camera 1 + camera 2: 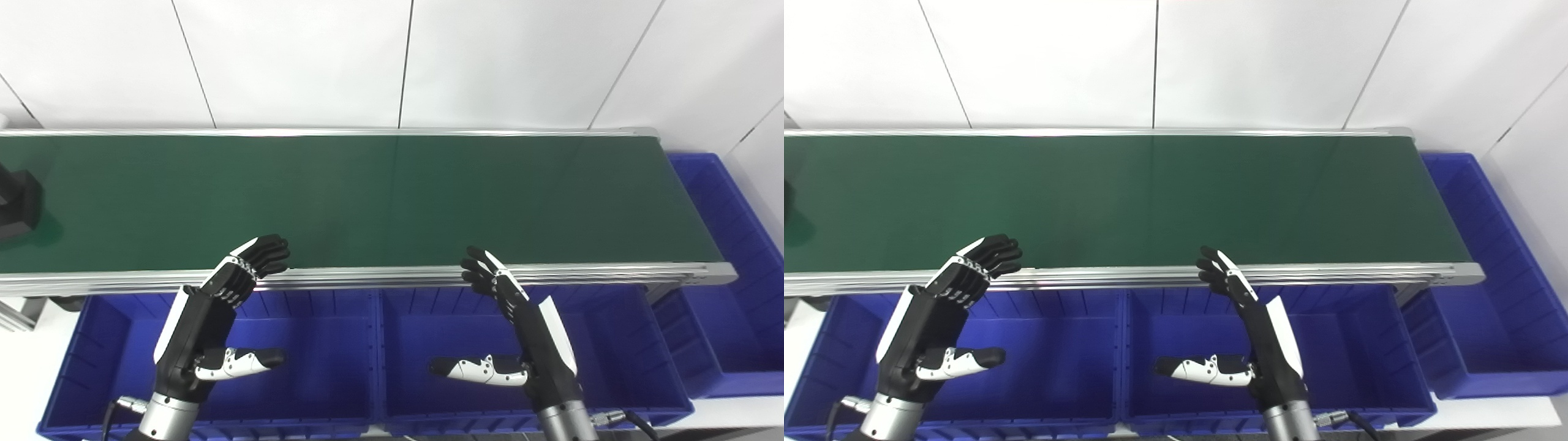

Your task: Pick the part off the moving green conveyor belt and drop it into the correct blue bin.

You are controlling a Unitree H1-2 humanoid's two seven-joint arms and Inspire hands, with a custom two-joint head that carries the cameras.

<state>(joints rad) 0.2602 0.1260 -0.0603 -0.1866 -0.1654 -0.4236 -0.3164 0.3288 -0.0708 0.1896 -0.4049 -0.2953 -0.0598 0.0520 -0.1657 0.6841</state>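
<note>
Entering at the conveyor belt's [367, 196] far left end: black part [18, 205], half cut off by the frame. Left hand [208, 318] and right hand [520, 324], both spread and empty, hover over the blue bins [318, 373] along the belt's near rail. Risk: a late reach lets the moving part slide past; its shape, hence its bin, is unclear.

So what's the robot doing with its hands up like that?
It is waiting. The left robot hand and the right robot hand are both open and empty, held over the blue bins in front of the green belt. A black part is just showing at the far left end of the belt, away from both hands. Nothing has been picked up yet, and the bins look empty.
</note>
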